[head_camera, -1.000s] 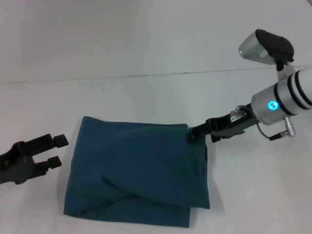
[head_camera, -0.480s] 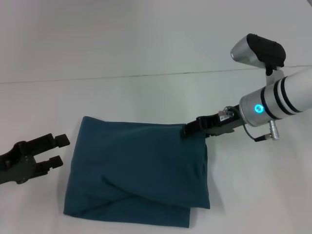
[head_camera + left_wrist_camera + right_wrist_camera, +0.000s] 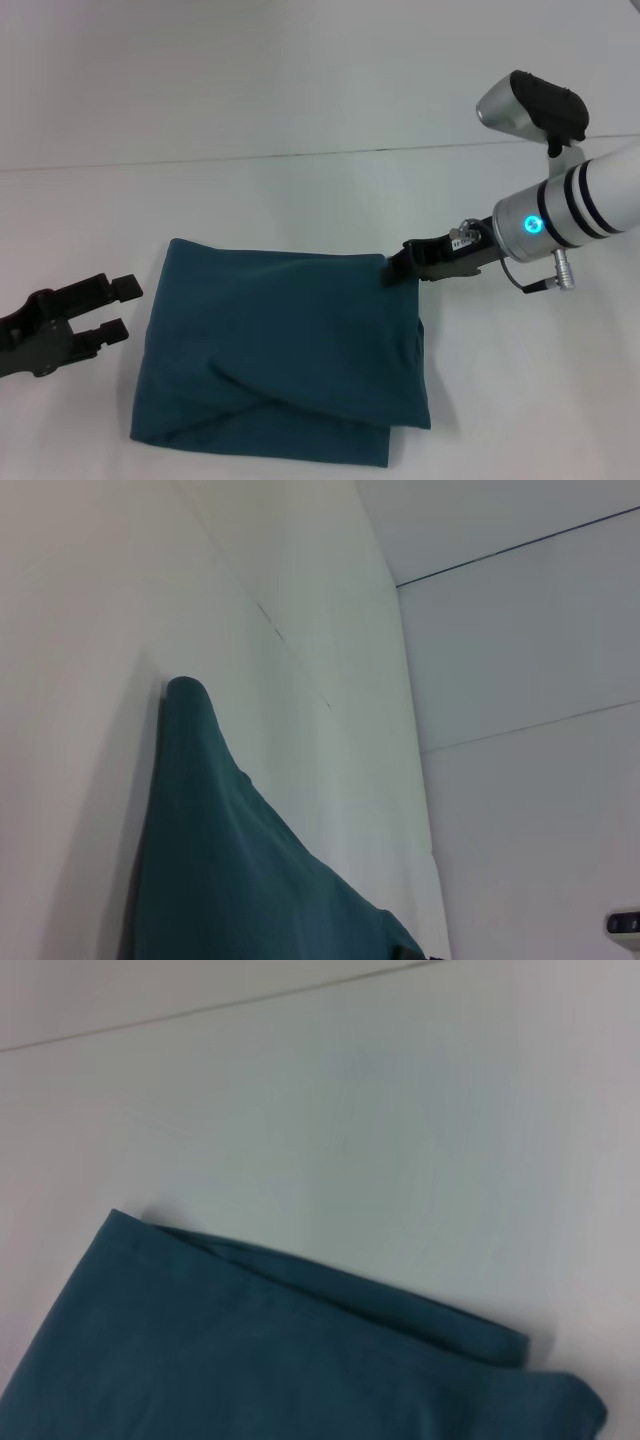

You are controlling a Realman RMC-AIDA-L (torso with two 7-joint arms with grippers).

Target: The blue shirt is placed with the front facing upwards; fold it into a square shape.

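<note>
Right claw (image 3: 393, 271) sits at the far right corner of the dark teal-blue cotton shirt (image 3: 285, 350); its black tips meet the cloth edge there, but whether they pinch fabric or only touch it cannot be told.

Shirt lies on the white desk (image 3: 300, 190) folded into a thick, roughly square pad, print hidden. Far edge straight. Near edge uneven: a diagonal fold crosses the lower half, and the lower layer juts out beyond the top one toward the near side. Right wrist view shows stacked layers at the far corner of the shirt (image 3: 300, 1360), the edges not quite flush.

Left claw (image 3: 95, 310) hovers above the desk, just off the shirt's left edge, fingers spread wide with a gap between them, holding nothing. Left wrist view takes in only a corner of the shirt (image 3: 220, 860) against the desk.

Judgement: folding is essentially done; step in hand looks like final squaring of the far right corner. Next move calls for small tugs or a clean release without dragging the top layer, then tidying the near edge so the layers line up.
</note>
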